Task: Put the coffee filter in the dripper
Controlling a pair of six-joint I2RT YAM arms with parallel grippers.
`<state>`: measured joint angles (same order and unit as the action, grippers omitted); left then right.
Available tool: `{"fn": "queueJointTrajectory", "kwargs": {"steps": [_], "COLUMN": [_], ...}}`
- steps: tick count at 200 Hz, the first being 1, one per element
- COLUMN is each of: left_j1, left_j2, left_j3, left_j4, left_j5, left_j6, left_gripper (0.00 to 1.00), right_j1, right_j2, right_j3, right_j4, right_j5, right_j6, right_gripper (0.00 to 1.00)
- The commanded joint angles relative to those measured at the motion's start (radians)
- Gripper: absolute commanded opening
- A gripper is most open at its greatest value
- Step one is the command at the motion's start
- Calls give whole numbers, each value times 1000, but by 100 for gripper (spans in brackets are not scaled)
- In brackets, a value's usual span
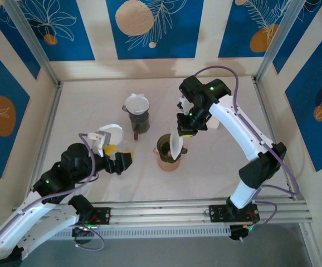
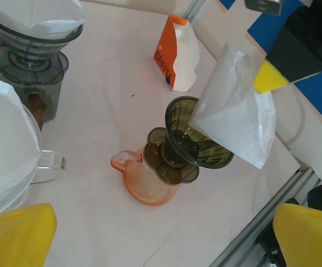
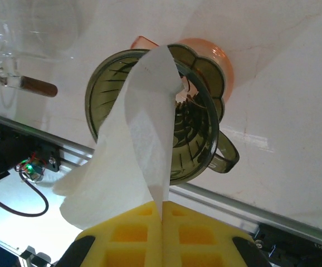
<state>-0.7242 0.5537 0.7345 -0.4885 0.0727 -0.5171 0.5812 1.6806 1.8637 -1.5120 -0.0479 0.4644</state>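
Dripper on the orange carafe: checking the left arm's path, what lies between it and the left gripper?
Bare table between the left gripper and dripper, seen in the top view.

Robot lab test cell, not a real kitchen. Walls are flat cream panels printed with blue blocks, orange circles and white leaf outlines [image 1: 150, 28], held in bare silver aluminium corner posts [image 1: 35, 47]. The plain white matte tabletop [image 1: 94, 94] is boxed in on three sides. A slotted aluminium rail [image 1: 166, 210] runs along the near edge, with two white-and-black robot arms [image 1: 244, 133] bolted to it. Loose purple cables [image 1: 222, 69] loop off the arms, and green status lights [image 1: 211, 87] glow. A bare circuit board with a lit LED [image 3: 35, 164] sits by the rail. Staged coffee props: an orange-and-white paper bag lettered COFFEE [image 2: 177, 53] and a smoky dark plastic dripper [image 2: 197, 139] on an orange translucent jug [image 2: 141, 181].
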Motion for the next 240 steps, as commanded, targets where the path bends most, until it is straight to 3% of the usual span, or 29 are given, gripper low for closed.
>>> {"fn": "queueJointTrajectory", "kwargs": {"steps": [1, 49, 97, 111, 139, 178, 205, 240], "left_j1": [9, 9, 8, 5, -3, -42, -59, -61], "left_j2": [28, 126, 203, 221, 261, 320, 328, 313], "left_j3": [15, 70, 107, 116, 124, 135, 144, 133], "left_j4": [49, 86, 128, 141, 175, 215, 215, 218], "left_j5": [41, 83, 121, 136, 153, 136, 100, 79], "left_j6": [0, 20, 18, 12, -8, -30, -36, -45], "left_gripper": [100, 96, 93, 89, 82, 78, 78, 77], "right_j1": [8, 30, 49, 53, 81, 242, 308, 355], "right_j2": [14, 66, 7, -34, -150, -269, -266, -211], "right_j3": [8, -9, -22, -53, -153, -307, -370, -359], "right_j4": [-14, 37, 134, 179, 327, 544, 614, 581], "right_j5": [21, 58, 113, 123, 169, 366, 436, 573], "right_j6": [26, 26, 26, 31, 19, -72, -85, -108], "right_gripper": [0, 11, 41, 46, 49, 53, 54, 51]}}
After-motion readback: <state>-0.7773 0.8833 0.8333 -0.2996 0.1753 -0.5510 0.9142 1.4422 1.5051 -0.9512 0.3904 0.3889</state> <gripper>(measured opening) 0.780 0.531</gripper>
